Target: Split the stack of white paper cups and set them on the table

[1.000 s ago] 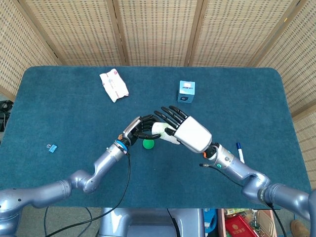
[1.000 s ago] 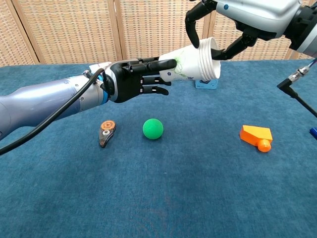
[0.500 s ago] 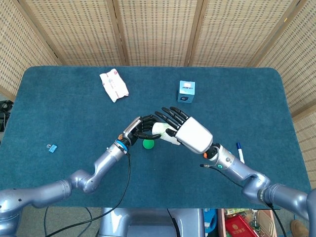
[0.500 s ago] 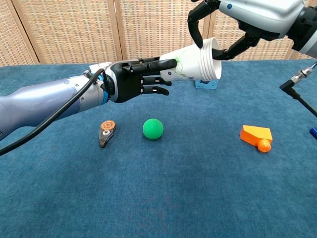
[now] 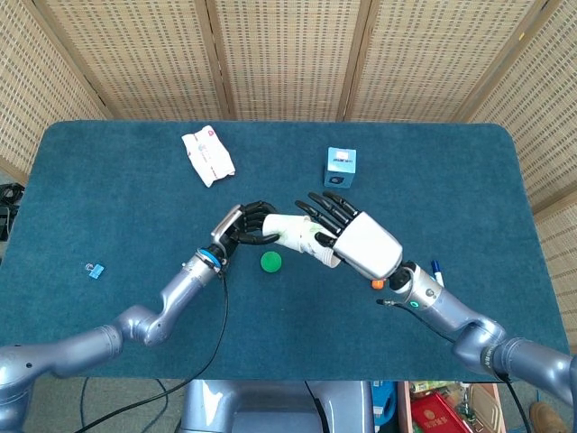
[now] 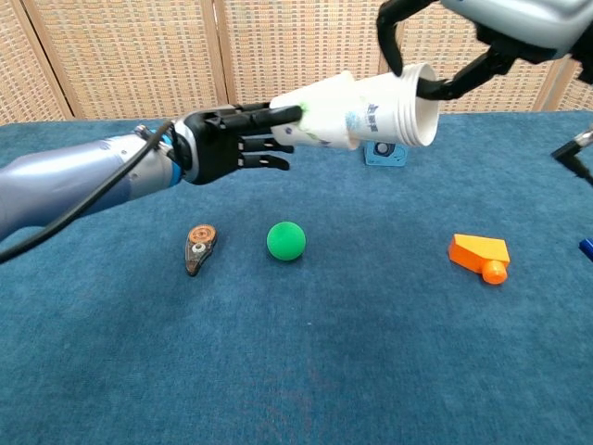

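The white paper cups hang sideways above the table, partly slid apart. My left hand (image 5: pixel 240 227) (image 6: pixel 225 148) grips the narrow bottom end of the outer cup (image 5: pixel 287 229) (image 6: pixel 315 110), which carries green marks. My right hand (image 5: pixel 362 242) (image 6: pixel 482 28) holds the inner cup (image 6: pixel 400 92) around its wide rim, fingers hooked over the edge. The two cups still overlap in the middle. In the head view my right hand covers only a small part of the inner cup.
Under the cups lies a green ball (image 6: pixel 286 240) (image 5: pixel 270 262). An orange block (image 6: pixel 480 254) sits at the right, a small oval orange-brown item (image 6: pixel 197 248) at the left. A blue box (image 5: pixel 340 167), a white packet (image 5: pixel 208 155), a blue clip (image 5: pixel 94 270) and a pen (image 5: pixel 436 271) lie further off.
The hands have drawn apart, left going left and right going right. The stack has lengthened, with the inner cup sliding partway out of the outer one.
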You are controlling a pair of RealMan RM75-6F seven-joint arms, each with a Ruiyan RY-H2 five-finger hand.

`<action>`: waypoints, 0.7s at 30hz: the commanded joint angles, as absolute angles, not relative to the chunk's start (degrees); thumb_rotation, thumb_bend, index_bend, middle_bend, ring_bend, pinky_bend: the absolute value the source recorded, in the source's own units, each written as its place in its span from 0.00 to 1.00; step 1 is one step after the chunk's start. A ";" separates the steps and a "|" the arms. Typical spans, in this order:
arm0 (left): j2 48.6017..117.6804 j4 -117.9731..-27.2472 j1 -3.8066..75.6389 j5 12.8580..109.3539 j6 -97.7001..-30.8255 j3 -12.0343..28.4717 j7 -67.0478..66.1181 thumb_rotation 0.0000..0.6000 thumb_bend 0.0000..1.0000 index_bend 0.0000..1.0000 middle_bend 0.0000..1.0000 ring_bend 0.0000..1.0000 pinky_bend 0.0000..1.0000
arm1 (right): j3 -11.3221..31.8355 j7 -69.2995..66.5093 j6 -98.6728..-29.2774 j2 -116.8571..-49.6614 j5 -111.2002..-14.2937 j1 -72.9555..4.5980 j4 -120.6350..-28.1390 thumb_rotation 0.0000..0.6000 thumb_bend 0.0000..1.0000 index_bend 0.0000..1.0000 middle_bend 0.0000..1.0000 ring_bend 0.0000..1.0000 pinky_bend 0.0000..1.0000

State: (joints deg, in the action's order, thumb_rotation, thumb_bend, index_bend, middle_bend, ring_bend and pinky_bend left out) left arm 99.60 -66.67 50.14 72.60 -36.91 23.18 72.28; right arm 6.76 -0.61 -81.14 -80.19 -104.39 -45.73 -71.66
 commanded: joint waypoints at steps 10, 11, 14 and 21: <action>88.83 -59.57 46.16 78.61 -42.32 20.61 67.98 1.00 0.08 0.52 0.52 0.51 0.50 | 3.63 0.00 -81.17 -73.15 -104.86 -42.30 -68.86 1.00 0.58 0.72 0.15 0.02 0.23; 87.00 -54.63 45.44 81.37 -45.24 18.54 60.87 1.00 0.08 0.52 0.52 0.51 0.50 | 2.15 1.84 -79.18 -71.72 -105.48 -42.06 -67.10 1.00 0.58 0.72 0.16 0.02 0.23; 85.92 -50.68 44.45 82.31 -46.85 16.32 52.83 1.00 0.08 0.52 0.52 0.51 0.50 | 0.34 3.65 -76.04 -69.93 -106.30 -42.26 -66.21 1.00 0.58 0.72 0.16 0.02 0.23; 86.44 -44.15 42.93 80.80 -47.25 12.37 28.94 1.00 0.08 0.52 0.51 0.51 0.50 | -2.85 10.91 -67.12 -68.02 -107.40 -43.51 -65.54 1.00 0.58 0.72 0.17 0.02 0.23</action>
